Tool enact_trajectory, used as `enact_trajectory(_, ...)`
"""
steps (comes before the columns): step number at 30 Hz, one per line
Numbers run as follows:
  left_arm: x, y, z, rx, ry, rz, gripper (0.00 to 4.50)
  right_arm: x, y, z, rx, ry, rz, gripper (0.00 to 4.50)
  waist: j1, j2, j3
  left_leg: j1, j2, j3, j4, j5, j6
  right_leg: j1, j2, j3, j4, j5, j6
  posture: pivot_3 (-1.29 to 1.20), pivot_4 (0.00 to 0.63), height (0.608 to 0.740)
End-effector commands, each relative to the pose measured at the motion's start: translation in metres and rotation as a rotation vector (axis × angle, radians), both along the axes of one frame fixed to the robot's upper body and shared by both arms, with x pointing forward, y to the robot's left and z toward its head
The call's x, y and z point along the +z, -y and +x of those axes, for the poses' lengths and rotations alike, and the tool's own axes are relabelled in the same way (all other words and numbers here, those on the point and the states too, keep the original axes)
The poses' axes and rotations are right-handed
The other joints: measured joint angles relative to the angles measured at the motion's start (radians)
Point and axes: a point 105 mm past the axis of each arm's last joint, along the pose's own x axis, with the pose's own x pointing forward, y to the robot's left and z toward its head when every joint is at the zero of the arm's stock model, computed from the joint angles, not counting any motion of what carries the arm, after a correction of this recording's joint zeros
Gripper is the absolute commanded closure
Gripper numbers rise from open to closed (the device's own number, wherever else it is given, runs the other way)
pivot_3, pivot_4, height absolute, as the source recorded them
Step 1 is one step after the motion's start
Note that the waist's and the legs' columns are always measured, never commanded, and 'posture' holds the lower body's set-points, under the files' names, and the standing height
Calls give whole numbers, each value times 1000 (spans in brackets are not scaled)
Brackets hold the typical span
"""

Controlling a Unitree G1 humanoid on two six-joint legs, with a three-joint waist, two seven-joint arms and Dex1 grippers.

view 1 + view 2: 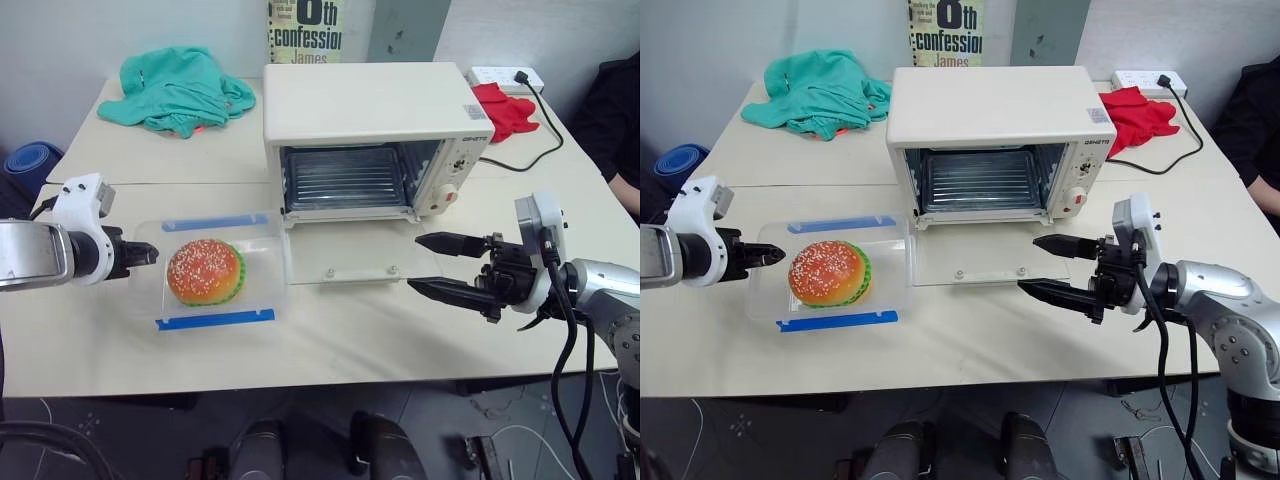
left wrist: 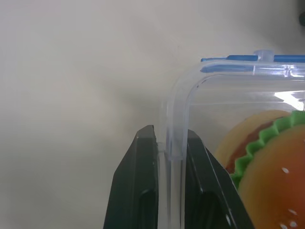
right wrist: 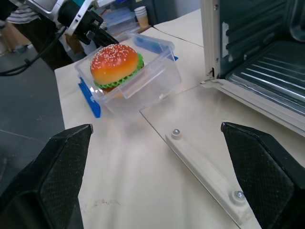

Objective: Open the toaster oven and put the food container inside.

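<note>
At the far left, the left tool [image 1: 148,257] has its two black fingers [image 2: 138,186] pinched on the thin clear wall of the food container [image 1: 215,270], one finger inside the rim and one outside, at the container's rounded left corner. The container is a shallow rectangular box of transparent plastic with a flat blue clip along each long side; it sits on the smooth cream table [image 1: 330,340]. Inside it lies a toy hamburger [image 1: 205,271], a glossy orange dome dotted with pale seeds over a frilled green edge. Behind, a crumpled teal cloth [image 1: 180,90] lies on the table. Just right of the container, the toaster oven [image 1: 365,120] stands as a cream-white box with rounded edges; its glass door [image 1: 355,255] is dropped flat onto the table, a white bar handle at its front edge, and a wire rack [image 1: 345,178] shows in the dark ribbed cavity. Knobs, one red, run down its right side. Beyond its right corner lies a rumpled red cloth [image 1: 505,110]. Farthest right, the right tool [image 1: 432,265] points left near the door's right corner, its tapered black fingers spread wide apart around nothing.
</note>
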Motion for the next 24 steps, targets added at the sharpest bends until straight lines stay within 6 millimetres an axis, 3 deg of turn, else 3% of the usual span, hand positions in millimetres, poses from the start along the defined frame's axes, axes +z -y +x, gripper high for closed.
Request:
enact_trajectory(1,27,-10,3,9,65,8,4272,12,3,-5,-9,65,-7,0,0,0,0,0,0,0,0,0,0,0,0,0,0,0,0,0,150,740)
enact_trajectory(7,47,-25,5,23,90,47,4272,14,7,-2,-14,68,-6,0,-4,-1,1,1,1,0,0,1,-1,0,3,1,0,0,1,0,150,740)
enact_trajectory(16,37,56,11,-319,50,8,4272,22,12,-3,0,77,-9,0,1,-2,1,1,1,-1,2,1,-1,0,5,6,1,1,2,0,150,740)
enact_trajectory(19,31,77,18,-358,45,-2,4272,24,14,-5,4,77,-8,0,0,-3,2,1,1,-1,3,1,-1,0,5,7,1,2,3,0,150,740)
enact_trajectory(24,27,130,35,-399,46,-97,4272,32,19,-11,-3,90,38,0,0,-4,2,1,1,-1,7,0,-1,0,5,10,4,3,5,0,150,740)
